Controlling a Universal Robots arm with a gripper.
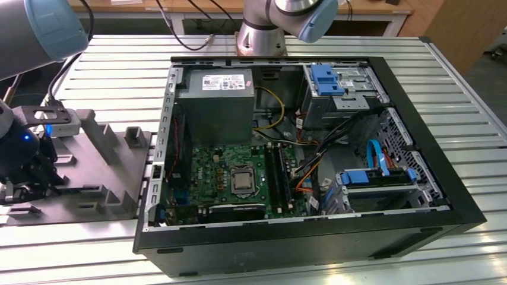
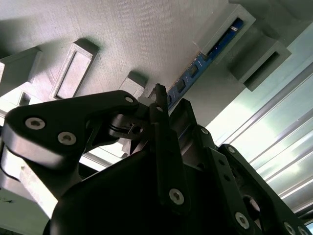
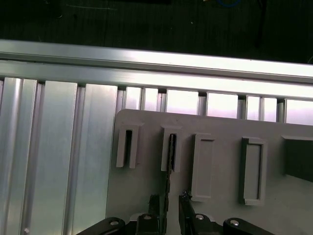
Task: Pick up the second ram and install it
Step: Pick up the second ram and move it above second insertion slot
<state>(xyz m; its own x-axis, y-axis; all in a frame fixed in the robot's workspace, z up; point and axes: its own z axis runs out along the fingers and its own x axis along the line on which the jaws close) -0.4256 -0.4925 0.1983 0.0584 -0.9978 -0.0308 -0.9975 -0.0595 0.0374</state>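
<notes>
The second ram is a thin blue board standing on edge in a slot of the grey holder plate. In the first wrist view the ram shows edge-on, running from its slot towards my gripper. My gripper is open, with one finger on each side of the ram's near end and a small gap on both sides. In the second wrist view my gripper sits right at the ram's end. In the exterior view my gripper hangs over the holder plate at the exterior view's left.
The open computer case lies to the exterior view's right of the holder. Inside it, the motherboard's black slot rails run beside the processor socket. Several other slots stand on the plate. The table is ribbed aluminium.
</notes>
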